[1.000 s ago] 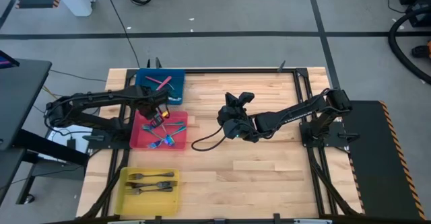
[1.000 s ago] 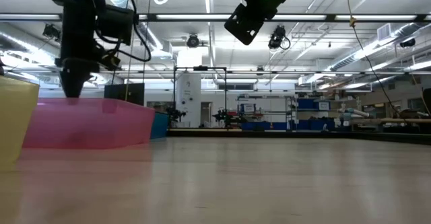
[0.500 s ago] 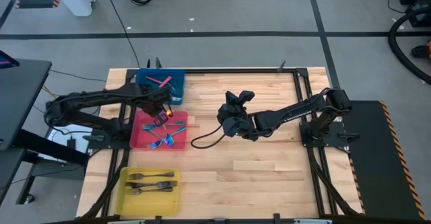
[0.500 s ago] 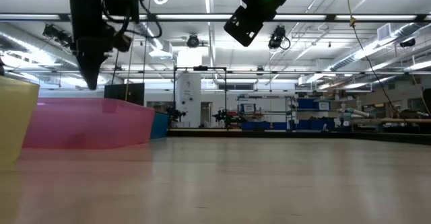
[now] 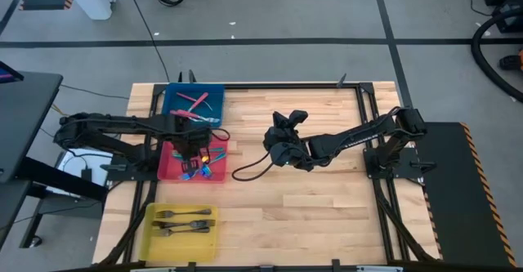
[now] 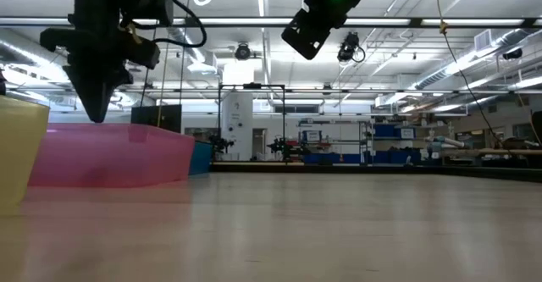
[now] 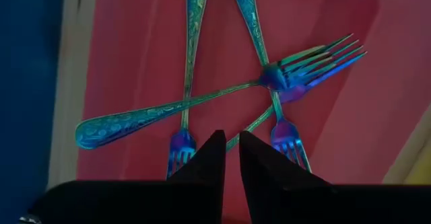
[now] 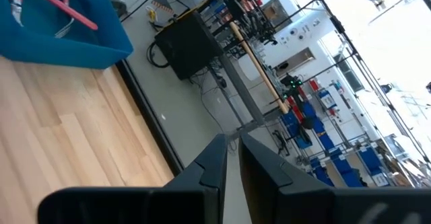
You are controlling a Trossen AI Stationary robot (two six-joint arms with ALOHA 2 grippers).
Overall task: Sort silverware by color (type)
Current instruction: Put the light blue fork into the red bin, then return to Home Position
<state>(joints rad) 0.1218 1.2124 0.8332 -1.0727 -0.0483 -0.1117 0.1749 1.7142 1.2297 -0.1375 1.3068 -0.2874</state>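
Observation:
My left gripper [image 5: 194,147] [image 6: 93,119] hovers shut over the pink tray [image 5: 167,170], its fingertips [image 7: 232,158] pointing down just above several blue-teal forks [image 7: 202,103] that lie crossed on the tray floor. It holds nothing. Red-handled forks [image 5: 196,100] lie in the blue tray [image 5: 176,109] at the far left. Dark metal forks [image 5: 184,219] lie in the yellow tray [image 5: 155,235] at the near left. My right gripper [image 5: 286,125] [image 8: 231,143] waits shut and high above the table's middle, away from every fork.
The three trays stand in a row along the table's left side, pink between blue and yellow. A dark cable [image 5: 249,170] hangs in a loop under the right arm. Bare wood stretches across the middle and right. A black frame borders the table.
My left gripper has swung a little toward the far right, then back toward the near side over the pink tray. It has turned about its wrist and risen slightly. The right arm has kept still.

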